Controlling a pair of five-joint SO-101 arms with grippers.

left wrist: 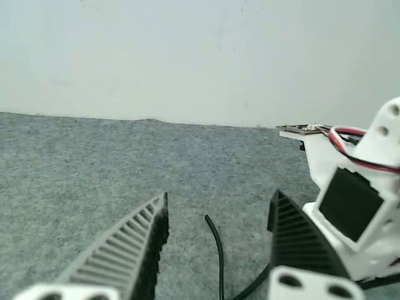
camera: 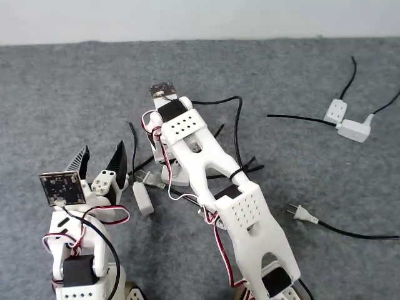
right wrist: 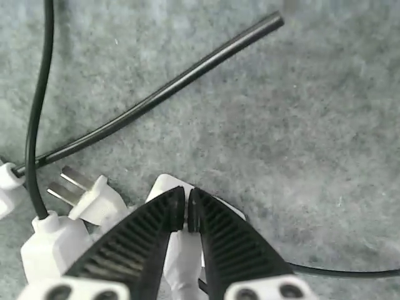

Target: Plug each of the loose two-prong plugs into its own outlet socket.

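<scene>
Left gripper (camera: 102,151) part open, empty, over grey carpet (camera: 281,75). Right gripper (right wrist: 187,191) nearly closed above white socket block (right wrist: 160,187) — hold unclear. 1 two-prong plug (right wrist: 84,195) just beside, second plug (camera: 304,215) well apart.

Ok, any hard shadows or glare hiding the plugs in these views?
High view: even, soft light, no glare; the loose plug stands out on the carpet. Right wrist view: barely a shadow beside the cable; the prongs catch no glare. Left wrist view: flat light, no glare on the wall.
</scene>
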